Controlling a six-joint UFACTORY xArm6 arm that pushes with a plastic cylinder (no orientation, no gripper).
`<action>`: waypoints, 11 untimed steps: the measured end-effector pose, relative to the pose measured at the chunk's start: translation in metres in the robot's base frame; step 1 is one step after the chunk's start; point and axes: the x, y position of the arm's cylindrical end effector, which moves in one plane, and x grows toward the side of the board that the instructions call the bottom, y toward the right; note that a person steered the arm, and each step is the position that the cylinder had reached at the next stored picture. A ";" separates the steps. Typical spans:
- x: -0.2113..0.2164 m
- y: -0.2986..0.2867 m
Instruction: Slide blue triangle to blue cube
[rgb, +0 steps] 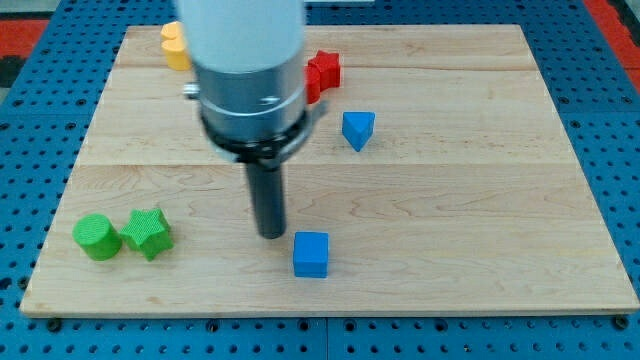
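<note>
Pale wooden board (470, 200) lies on a blue pegboard, and on it we see our work spread out. We carry no fingers at all, only a dark rod, so nothing is gripped or held; our tip (270, 235) rests on the wood just to the left of the blue cube (311, 254) and slightly above it in the view, close to it but apart from it as far as we can tell. The blue triangle (357, 130) sits well apart from the cube, higher in the view and a little to the right, untouched. We judge that the push has not begun: we are on the wrong side, down by the goal and not behind the piece we must move. The next move calls for bringing our tip round to the far side of the triangle, above it and slightly to its right in the view, without brushing it on the way, then pushing down and a little leftward toward the cube. The stretch of board between the two blue pieces looks free of other blocks. A red block (323, 72) stands near the triangle, up and to its left, partly hidden by the arm; it could be knocked if we circle that way. A yellow block (175, 45) at the top left, and a green cylinder (97, 237) and green star (147, 233) at the lower left, lie well out of the path.
</note>
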 end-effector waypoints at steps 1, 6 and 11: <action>0.031 0.035; -0.137 0.087; -0.118 0.145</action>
